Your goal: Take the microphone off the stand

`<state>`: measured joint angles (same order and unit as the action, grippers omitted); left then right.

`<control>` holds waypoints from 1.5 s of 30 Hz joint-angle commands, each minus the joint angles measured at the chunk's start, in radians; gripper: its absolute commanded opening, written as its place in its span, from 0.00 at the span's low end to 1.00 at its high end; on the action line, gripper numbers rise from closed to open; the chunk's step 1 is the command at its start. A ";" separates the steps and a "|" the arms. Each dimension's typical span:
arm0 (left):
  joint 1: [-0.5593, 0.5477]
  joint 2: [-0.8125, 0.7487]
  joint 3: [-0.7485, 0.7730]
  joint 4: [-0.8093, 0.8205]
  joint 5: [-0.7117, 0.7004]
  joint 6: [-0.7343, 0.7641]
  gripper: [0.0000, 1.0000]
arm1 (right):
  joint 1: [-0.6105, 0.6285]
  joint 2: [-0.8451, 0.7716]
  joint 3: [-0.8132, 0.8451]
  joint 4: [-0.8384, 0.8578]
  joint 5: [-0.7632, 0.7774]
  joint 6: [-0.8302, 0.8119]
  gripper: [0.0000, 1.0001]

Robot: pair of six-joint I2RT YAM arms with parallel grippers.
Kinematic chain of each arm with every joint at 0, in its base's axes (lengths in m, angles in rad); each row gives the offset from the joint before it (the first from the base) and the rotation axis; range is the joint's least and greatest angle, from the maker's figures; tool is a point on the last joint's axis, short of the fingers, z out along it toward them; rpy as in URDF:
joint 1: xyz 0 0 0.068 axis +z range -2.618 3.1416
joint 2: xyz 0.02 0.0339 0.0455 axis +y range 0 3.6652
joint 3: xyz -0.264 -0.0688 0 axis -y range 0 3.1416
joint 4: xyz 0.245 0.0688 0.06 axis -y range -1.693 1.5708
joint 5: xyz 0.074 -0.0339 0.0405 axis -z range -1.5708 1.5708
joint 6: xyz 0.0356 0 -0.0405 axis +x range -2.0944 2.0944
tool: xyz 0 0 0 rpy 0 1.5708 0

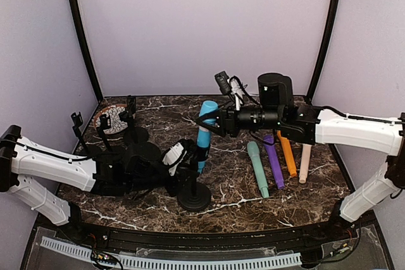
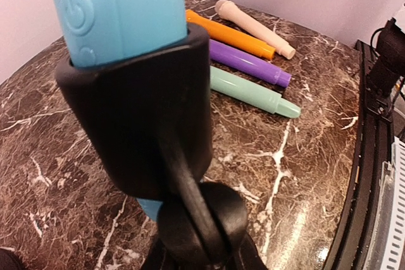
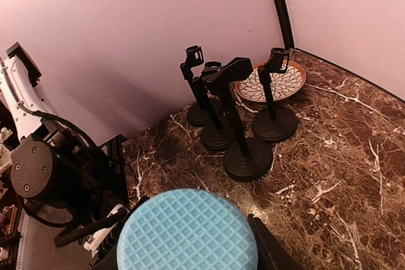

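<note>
The right gripper reaches in from the right at the top of the blue microphone. In the right wrist view its jaws stand spread to about the width of the microphone, one dark finger close against the edge of the waffle-patterned blue grille. Whether they actually press on it cannot be told.

The left gripper lies low beside the stand, near its post. Its jaws barely show at the bottom edge of the left wrist view and are lost among dark parts in the top view, so how far open they are cannot be told.

The blue microphone sits in the stand's black clip, near the middle of the table. Its long axis is nearly upright, grille end up and leaning slightly to the right in the top view. Its tail end pokes out below the clip. The body carries a round button with a power symbol.

To the right, four loose microphones lie flat side by side: teal, purple, orange and cream. At the back left stand empty stands beside a patterned plate.
</note>
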<state>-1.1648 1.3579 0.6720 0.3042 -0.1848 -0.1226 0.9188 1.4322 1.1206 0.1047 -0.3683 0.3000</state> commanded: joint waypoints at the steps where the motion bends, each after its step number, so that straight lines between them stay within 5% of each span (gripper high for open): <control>1: 0.017 -0.015 -0.007 -0.058 0.135 0.066 0.00 | -0.010 -0.076 0.009 0.182 -0.173 0.007 0.06; 15: 0.017 0.051 0.009 -0.087 -0.016 0.072 0.00 | -0.010 -0.083 0.096 -0.041 0.342 0.187 0.07; 25: 0.017 0.066 0.022 -0.093 -0.035 0.064 0.00 | -0.009 -0.054 0.131 -0.064 0.320 0.201 0.08; 31: 0.017 -0.004 0.030 -0.079 -0.030 0.060 0.44 | 0.008 -0.031 0.130 -0.072 0.235 0.126 0.08; 37: 0.017 -0.095 0.036 -0.072 -0.019 0.054 0.59 | 0.045 0.001 0.131 -0.095 0.243 0.083 0.08; 45: 0.017 -0.127 0.036 -0.074 -0.023 0.038 0.63 | 0.058 0.004 0.097 -0.082 0.269 0.074 0.08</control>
<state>-1.1492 1.2514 0.7044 0.2371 -0.2028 -0.0685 0.9680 1.4296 1.2209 -0.0296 -0.1322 0.3954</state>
